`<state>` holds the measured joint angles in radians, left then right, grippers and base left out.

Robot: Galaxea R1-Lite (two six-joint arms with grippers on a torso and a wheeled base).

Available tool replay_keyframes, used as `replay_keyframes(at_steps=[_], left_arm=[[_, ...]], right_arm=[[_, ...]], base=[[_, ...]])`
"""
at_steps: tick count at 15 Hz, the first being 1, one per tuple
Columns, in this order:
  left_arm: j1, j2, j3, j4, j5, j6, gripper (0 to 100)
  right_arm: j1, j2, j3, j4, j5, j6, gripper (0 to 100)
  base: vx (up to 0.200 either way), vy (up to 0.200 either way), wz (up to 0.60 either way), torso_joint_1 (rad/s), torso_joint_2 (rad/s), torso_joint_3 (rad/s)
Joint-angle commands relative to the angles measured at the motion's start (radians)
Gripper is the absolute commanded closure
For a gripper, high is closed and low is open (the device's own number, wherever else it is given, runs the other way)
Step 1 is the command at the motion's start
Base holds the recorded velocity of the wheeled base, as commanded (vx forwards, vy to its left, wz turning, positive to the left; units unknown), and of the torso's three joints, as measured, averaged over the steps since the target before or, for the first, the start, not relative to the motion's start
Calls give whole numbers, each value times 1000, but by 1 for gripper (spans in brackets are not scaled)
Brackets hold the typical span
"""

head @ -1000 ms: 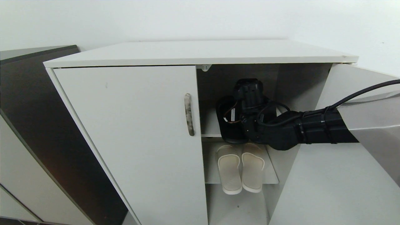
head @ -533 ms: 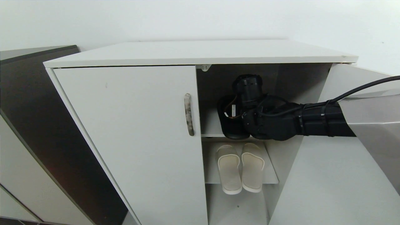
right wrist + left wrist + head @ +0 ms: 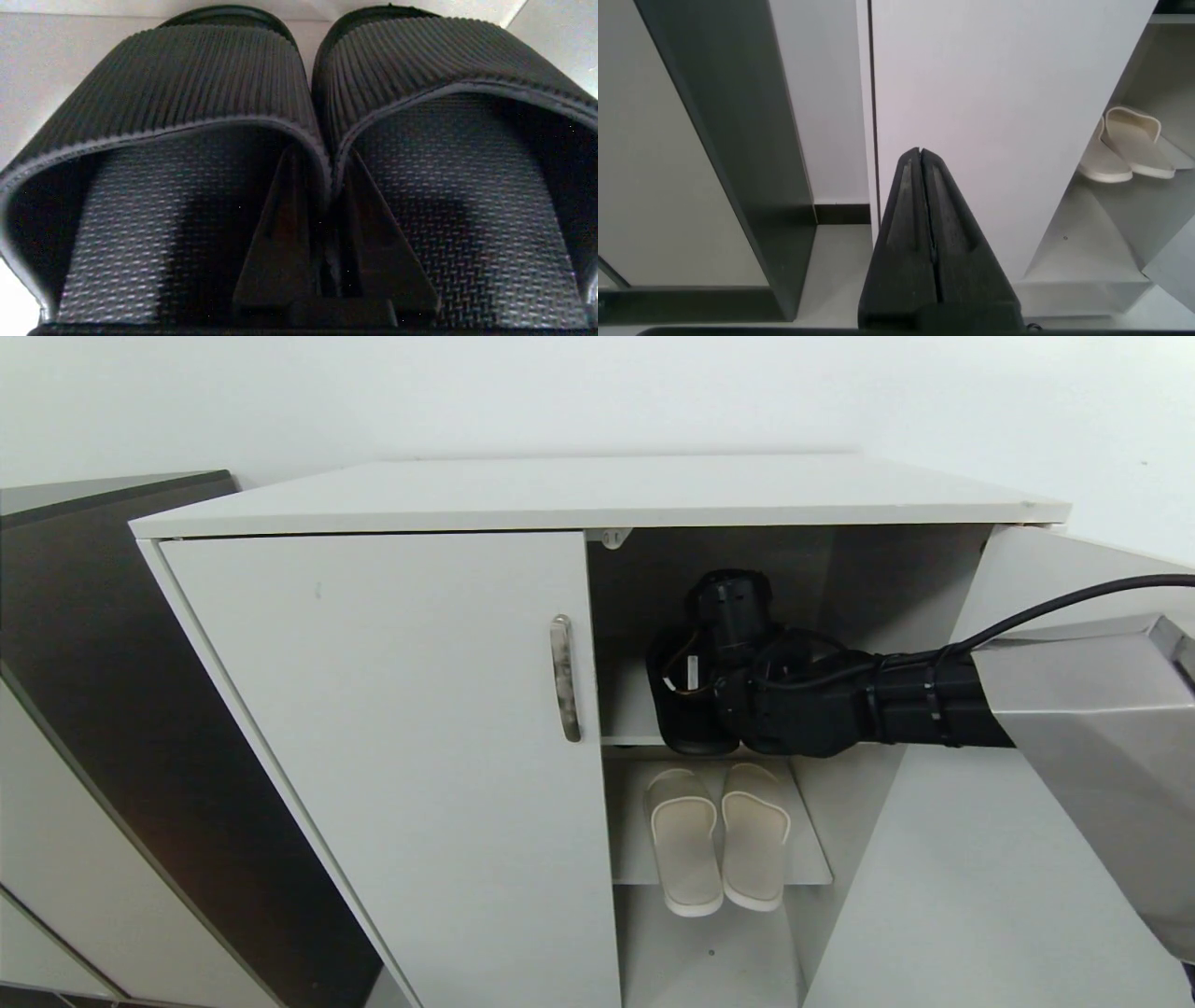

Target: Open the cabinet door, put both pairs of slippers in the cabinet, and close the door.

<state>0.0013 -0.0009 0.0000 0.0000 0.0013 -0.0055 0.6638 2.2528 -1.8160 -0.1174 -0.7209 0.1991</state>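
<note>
The right tool (image 3: 320, 166) is clamped on the touching inner straps of the black slippers (image 3: 187, 121), at the upper shelf (image 3: 624, 705). The white slippers (image 3: 714, 835) lie on the shelf below (image 3: 812, 870). Best, I think: set the soles flat and deep, release, then draw straight back so the door (image 3: 934, 896) can close. Outside, the left tool (image 3: 920, 163) is pressed together, empty.

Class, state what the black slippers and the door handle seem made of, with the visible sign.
The black slippers look like matte rubber or foam: ribbed straps, moulded diamond-textured footbeds. The handle is probably brushed metal: dull grey sheen.
</note>
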Motion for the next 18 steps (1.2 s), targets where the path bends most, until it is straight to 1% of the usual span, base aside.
replay_keyframes(at_steps=[1, 2, 4, 9, 12, 15, 18], left_arm=[[-1, 1, 0, 0, 0, -1, 100], [0, 1, 0, 0, 0, -1, 100], [0, 1, 0, 0, 0, -1, 100], [0, 1, 0, 0, -1, -1, 100], [0, 1, 0, 0, -1, -1, 100], [0, 1, 0, 0, -1, -1, 100], [0, 1, 0, 0, -1, -1, 100]], right_arm=[[-1, 5, 0, -1, 0, 2, 100], [-1, 5, 0, -1, 0, 2, 0], [3, -7, 18, -1, -2, 6, 0], [39, -137, 175, -10, -20, 8, 0], [63, -213, 265, -37, -40, 9, 0], [92, -302, 405, -87, -40, 11, 0], [151, -415, 609, -226, -40, 9, 0]], base=[[0, 0, 0, 0, 0, 0], [0, 0, 0, 0, 0, 0], [0, 0, 0, 0, 0, 0], [0, 0, 0, 0, 0, 0], [0, 0, 0, 0, 0, 0], [0, 0, 0, 0, 0, 0], [0, 0, 0, 0, 0, 0]])
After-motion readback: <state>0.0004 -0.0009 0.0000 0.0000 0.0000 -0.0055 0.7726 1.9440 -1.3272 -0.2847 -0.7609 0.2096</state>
